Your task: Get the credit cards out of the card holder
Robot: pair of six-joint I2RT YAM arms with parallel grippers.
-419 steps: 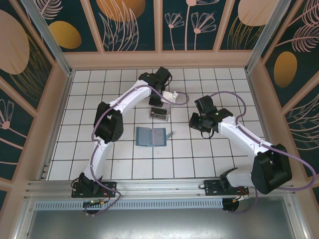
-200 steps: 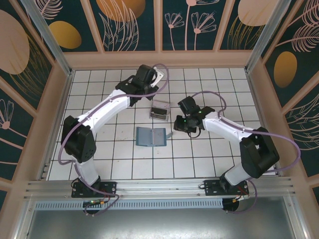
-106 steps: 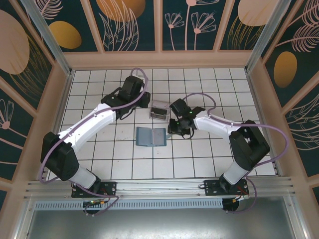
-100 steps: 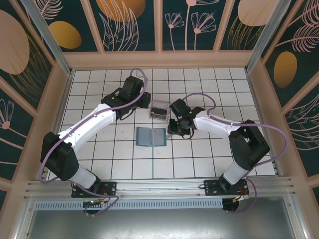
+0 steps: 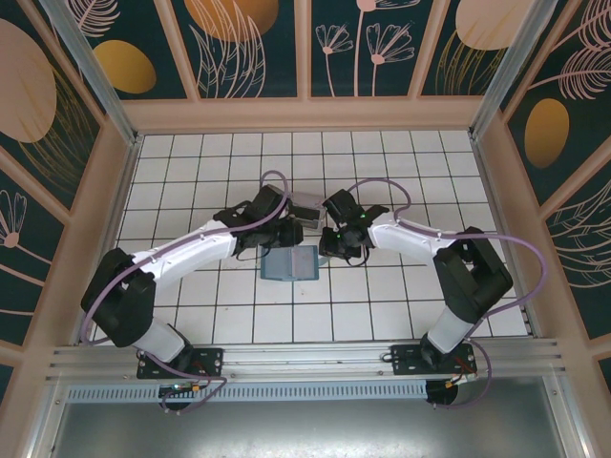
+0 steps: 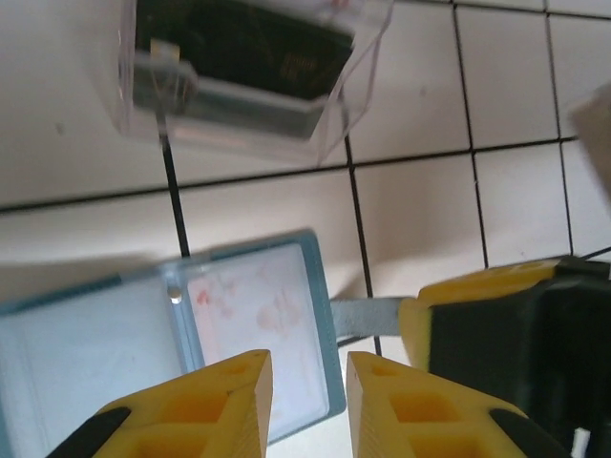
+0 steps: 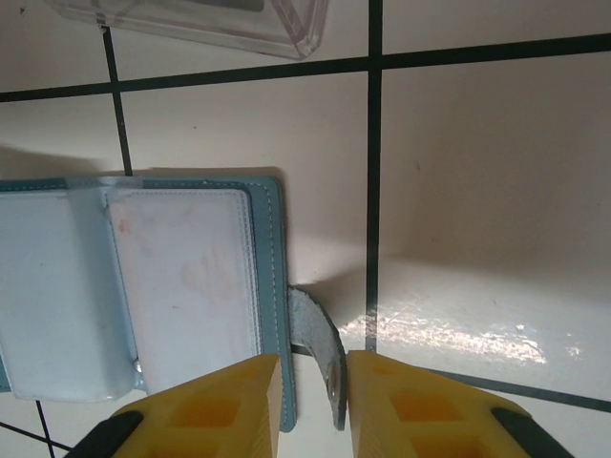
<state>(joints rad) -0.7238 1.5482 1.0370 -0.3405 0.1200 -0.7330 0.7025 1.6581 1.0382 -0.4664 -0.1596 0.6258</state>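
The teal-blue card holder point(image 5: 289, 262) lies open and flat, its pale pockets point(image 7: 186, 286) facing up; I cannot tell whether cards sit inside them. Dark and pale grey credit cards point(image 6: 239, 52) lie in the clear tray point(image 6: 363, 57) just behind it. My left gripper point(image 6: 308, 391) hovers over the holder's right half point(image 6: 258, 320), jaws slightly open with nothing between them. My right gripper point(image 7: 312, 391) is low at the holder's right edge, jaws slightly open astride that edge and the curved grey closure tab point(image 7: 315, 334). Its yellow finger point(image 6: 458, 305) appears at the right of the left wrist view.
The clear tray point(image 5: 307, 203) stands one tile behind the holder, partly under the left wrist. Both arms meet over the middle of the white tiled floor point(image 5: 191, 172). Wooden walls point(image 5: 305, 114) ring it.
My left arm swung from the back of the floor down over the holder, and its jaws narrowed. My right gripper edged left to the holder's right edge.
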